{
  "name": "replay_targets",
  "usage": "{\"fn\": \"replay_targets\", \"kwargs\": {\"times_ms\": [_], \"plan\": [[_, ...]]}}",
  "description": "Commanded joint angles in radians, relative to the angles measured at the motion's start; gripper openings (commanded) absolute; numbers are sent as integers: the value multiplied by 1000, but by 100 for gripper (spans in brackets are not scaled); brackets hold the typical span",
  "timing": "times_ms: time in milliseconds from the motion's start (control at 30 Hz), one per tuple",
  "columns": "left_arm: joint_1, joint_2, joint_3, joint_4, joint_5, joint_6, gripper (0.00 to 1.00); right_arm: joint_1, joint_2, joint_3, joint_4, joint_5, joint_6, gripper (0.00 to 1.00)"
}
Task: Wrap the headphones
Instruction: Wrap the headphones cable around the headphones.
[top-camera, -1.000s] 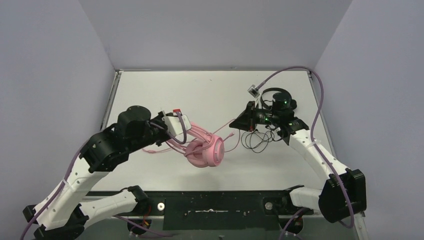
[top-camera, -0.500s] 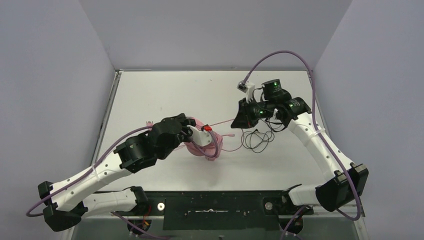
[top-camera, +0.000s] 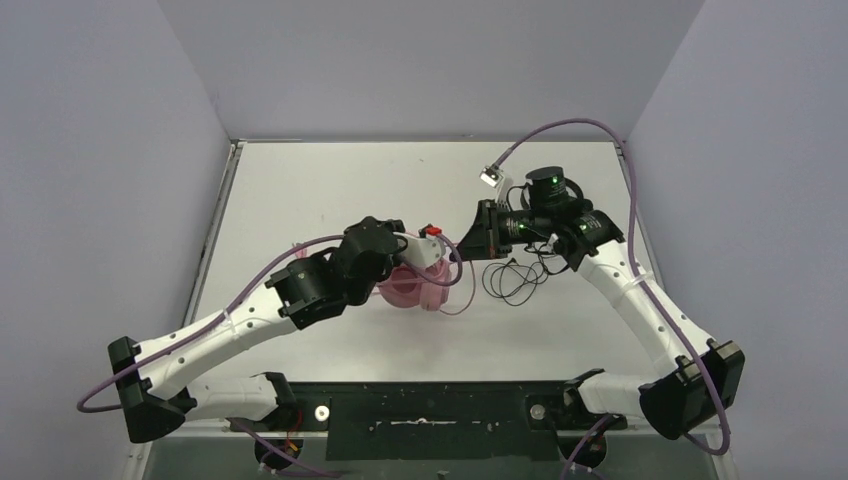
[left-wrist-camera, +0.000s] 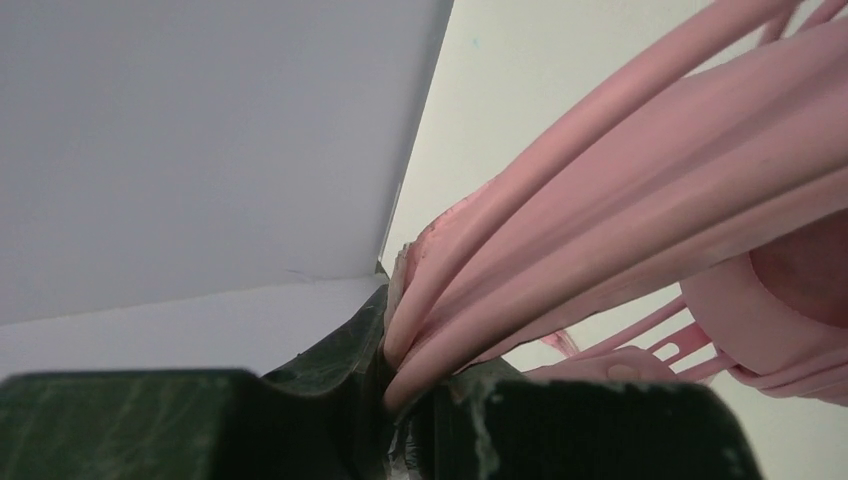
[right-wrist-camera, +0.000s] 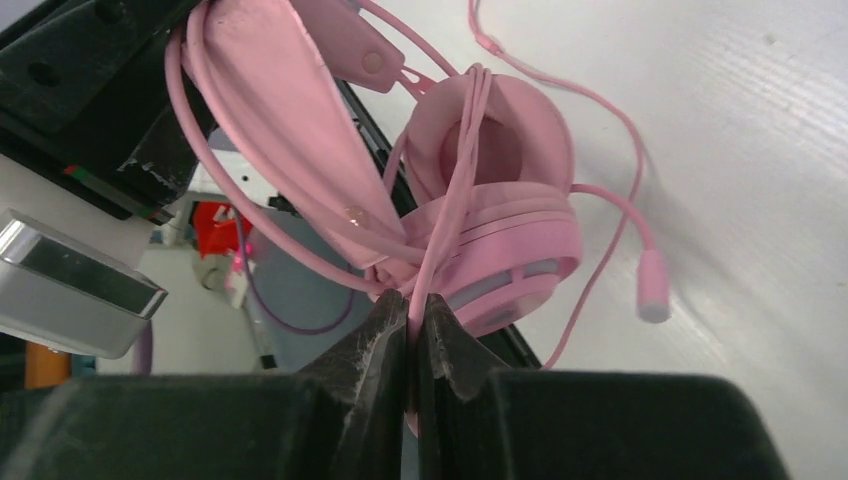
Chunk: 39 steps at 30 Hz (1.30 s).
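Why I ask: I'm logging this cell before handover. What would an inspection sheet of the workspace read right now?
Surface: white table.
Job's things: pink padded over-ear headphones held at mid-table; thin black cable looped on the table by the right arm, its headset hidden.
Clutter: nothing seen.
Grippers: left gripper shut on the pink headband; right gripper shut on the pink cable.
Cables: pink cable runs over an ear cup to the right gripper; purple robot cable arches above the right arm.
Surroundings: plain lilac-grey walls on three sides.
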Motion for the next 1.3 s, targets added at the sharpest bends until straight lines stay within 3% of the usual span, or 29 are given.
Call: {"fn": "replay_targets", "kwargs": {"times_ms": [0,200,400,533,667,867,1033,1267], "plan": [[50,51,63,-84,-170,-91,0,23,-74,-55,248,-29,322,0],[139,139,123,-166,-207,-236,0,35,-106,-140,428,28,488,0],[190,169,199,-227,-205,-362,0,60,-122,-270,730,122,685,3],[198,236,312,-320,-223,-485,0,155,-118,-332,952,261,782,13],[208,300,390,-378,-215,-577,0,234,-102,-329,1011,384,738,14],[263,320,496,-450,-95,-752,0,324,-71,-377,1056,553,606,13],[304,298,569,-478,16,-828,0,361,-13,-392,1113,604,491,9],[373,292,685,-495,151,-944,0,456,37,-356,1136,672,347,11]]}}
